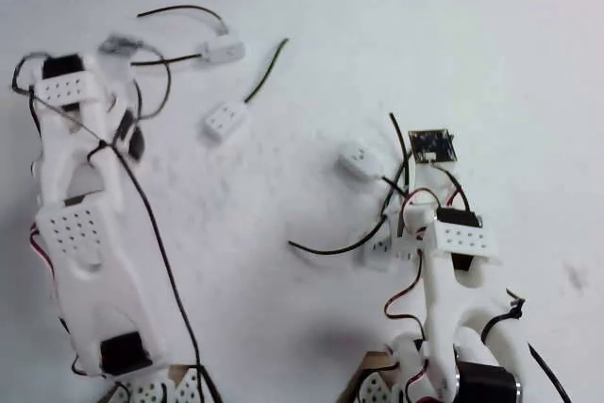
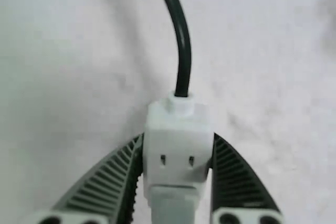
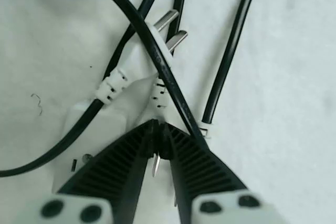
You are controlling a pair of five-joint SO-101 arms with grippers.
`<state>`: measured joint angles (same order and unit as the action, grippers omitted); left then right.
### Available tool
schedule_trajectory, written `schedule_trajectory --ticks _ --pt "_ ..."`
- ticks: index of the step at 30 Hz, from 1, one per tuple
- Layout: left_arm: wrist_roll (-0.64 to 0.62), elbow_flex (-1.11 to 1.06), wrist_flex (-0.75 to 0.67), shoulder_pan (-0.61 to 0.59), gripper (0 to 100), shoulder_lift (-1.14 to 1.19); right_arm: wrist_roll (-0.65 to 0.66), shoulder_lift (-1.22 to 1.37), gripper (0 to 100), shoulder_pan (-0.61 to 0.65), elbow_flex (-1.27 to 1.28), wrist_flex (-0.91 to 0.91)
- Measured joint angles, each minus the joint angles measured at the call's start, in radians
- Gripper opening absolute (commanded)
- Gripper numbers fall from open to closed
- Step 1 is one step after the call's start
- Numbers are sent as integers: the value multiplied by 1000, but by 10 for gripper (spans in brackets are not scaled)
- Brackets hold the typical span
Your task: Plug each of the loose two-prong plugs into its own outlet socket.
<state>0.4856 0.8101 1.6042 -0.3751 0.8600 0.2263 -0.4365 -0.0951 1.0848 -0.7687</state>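
At the table's [image 1: 321, 35] ten o'clock the left fingers [image 2: 105, 182] clamp an outlet socket [image 2: 178, 145], steadying it for mating; near four o'clock the right fingers [image 3: 199, 166] pinch shut against a loose plug [image 3: 137, 69] under crossed cords [image 3: 231, 51]

Your left end effector [image 2: 177, 142] clamps an outlet socket [image 2: 177, 124]; the socket's near end runs off the frame edge, and its cord [image 2: 182, 40] is cut off at the far edge. Between your right end effector's [image 3: 157, 129] closed fingers one prong [image 3: 155, 165] shows; whatever carries it is hidden.

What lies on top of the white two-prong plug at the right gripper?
A black cable crosses over the plug, just behind its prongs. The plug's rear end shows above the right gripper.
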Motion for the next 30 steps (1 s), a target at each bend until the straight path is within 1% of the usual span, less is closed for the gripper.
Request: schedule_trajectory --ticks 4,7,10,13,20,24,26,30 --pt "-14 218 -14 84 24 0 0 0 18 0 0 0" --pt "-15 310 -69 152 24 0 0 0 18 0 0 0" --pt "-15 331 -161 186 24 0 0 0 18 0 0 0" --pt "-15 341 -261 192 26 25 0 0 18 0 0 0" --pt "-14 345 -448 190 27 187 0 0 18 0 0 0" --pt "46 345 -542 187 28 298 0 0 18 0 0 0" --pt "54 345 -582 181 62 338 0 0 18 0 0 0" --pt "60 347 -615 175 250 373 0 0 18 0 0 0"
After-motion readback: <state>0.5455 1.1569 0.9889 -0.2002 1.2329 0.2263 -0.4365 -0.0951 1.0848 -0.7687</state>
